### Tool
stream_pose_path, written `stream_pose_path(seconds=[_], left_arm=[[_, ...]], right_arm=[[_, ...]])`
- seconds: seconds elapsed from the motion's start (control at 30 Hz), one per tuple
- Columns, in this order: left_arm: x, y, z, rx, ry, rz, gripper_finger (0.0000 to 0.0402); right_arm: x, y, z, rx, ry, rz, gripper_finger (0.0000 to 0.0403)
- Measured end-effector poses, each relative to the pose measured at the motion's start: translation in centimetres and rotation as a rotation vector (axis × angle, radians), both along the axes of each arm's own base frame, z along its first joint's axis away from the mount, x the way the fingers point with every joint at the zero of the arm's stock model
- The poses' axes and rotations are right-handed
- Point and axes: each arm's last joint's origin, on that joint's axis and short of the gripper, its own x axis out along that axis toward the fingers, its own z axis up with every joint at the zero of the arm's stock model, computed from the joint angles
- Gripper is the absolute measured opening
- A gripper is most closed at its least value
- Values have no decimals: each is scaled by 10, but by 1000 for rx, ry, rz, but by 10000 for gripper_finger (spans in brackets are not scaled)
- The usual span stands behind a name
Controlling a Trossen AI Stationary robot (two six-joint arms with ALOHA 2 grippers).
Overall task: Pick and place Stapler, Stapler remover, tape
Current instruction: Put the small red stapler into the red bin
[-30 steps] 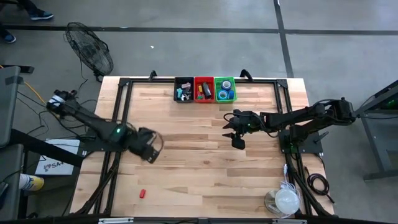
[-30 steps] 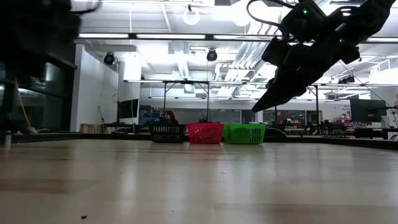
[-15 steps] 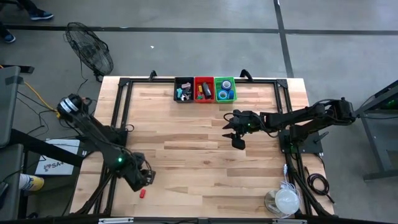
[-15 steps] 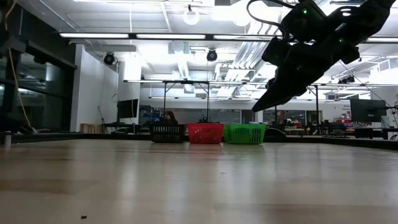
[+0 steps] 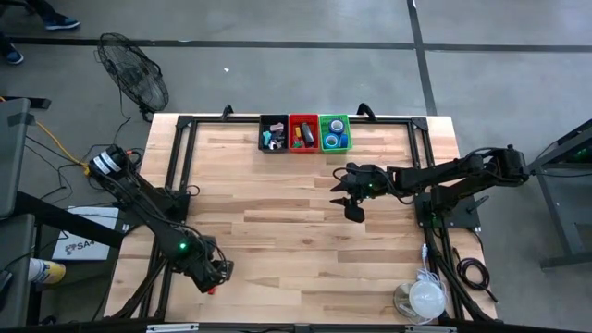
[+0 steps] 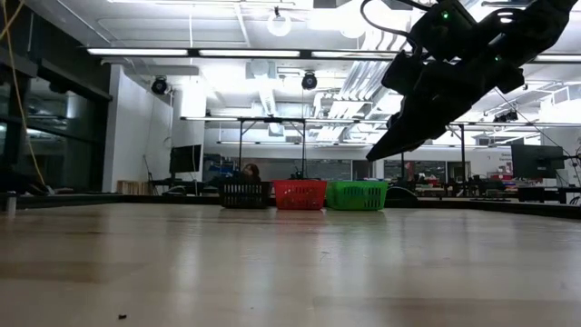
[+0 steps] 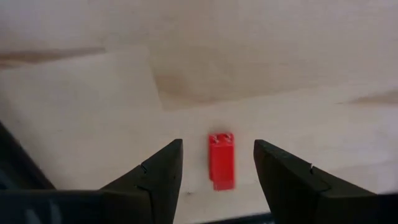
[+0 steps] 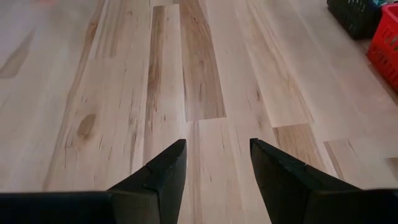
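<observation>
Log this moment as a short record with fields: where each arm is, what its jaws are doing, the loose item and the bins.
left gripper: near the table's front-left edge, above the red item, jaws open either side of it, not touching
red item: small, flat on the wood
right gripper: hangs over mid-table, jaws open, empty
bins: black bin, red bin, green bin in a row at the far edge, each holding items
table: light wood planks

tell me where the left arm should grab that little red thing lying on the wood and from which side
Grip the small red piece across its two long sides, near the middle, coming straight down from above. It lies flat on the table, a narrow block, and the left gripper hangs right over it, open, with a finger on each long side, not touching. Lowering and closing looks like enough. The right gripper waits mid-table.
</observation>
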Motion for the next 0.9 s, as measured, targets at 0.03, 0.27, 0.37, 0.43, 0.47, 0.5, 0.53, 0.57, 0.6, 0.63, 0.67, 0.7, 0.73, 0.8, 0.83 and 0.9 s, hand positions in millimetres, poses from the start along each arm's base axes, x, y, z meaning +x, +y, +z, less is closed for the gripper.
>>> stream_pose_path(seconds=[0.03,0.27,0.37,0.43,0.47,0.5,0.53,0.57,0.6,0.63,0.67,0.7,0.73,0.8,0.83,0.9], left_arm=[[1,-2,-1,-12,-5,-1,192],[12,-16,-13,-87,-29,-9,192],[15,-20,-19,-112,-4,-14,192],[15,-21,-22,-121,22,-8,192],[15,-22,-23,-126,26,-8,192],[15,-22,-23,-125,28,-9,192],[15,-22,-24,-122,30,-8,192],[16,-22,-25,-124,29,-8,192],[16,-23,-25,-126,27,-8,192],[16,-23,-25,-124,29,-8,192],[16,-22,-25,-123,31,-6,192],[16,-22,-25,-124,30,-4,192],[16,-22,-25,-123,31,-3,192],[16,-23,-25,-123,32,0,186],[15,-24,-25,-123,33,-2,180],[13,-25,-25,-125,37,6,164]], right_arm=[[0,0,0,-4,0,3,172],[1,-1,2,-48,-24,27,172],[2,-1,4,-50,-36,27,172],[3,-1,4,-53,-39,28,172],[3,-1,4,-53,-39,29,172],[3,-1,4,-53,-40,28,172],[3,-1,4,-53,-40,29,172],[3,-1,4,-52,-40,28,172],[3,-1,4,-47,-40,25,172],[3,-1,4,-43,-41,22,172],[3,-1,4,-43,-40,22,172],[3,-1,4,-42,-40,22,172],[3,-1,4,-42,-39,21,172],[3,-1,4,-41,-39,21,172],[3,-1,4,-41,-38,22,172],[3,-1,4,-40,-37,22,172]])
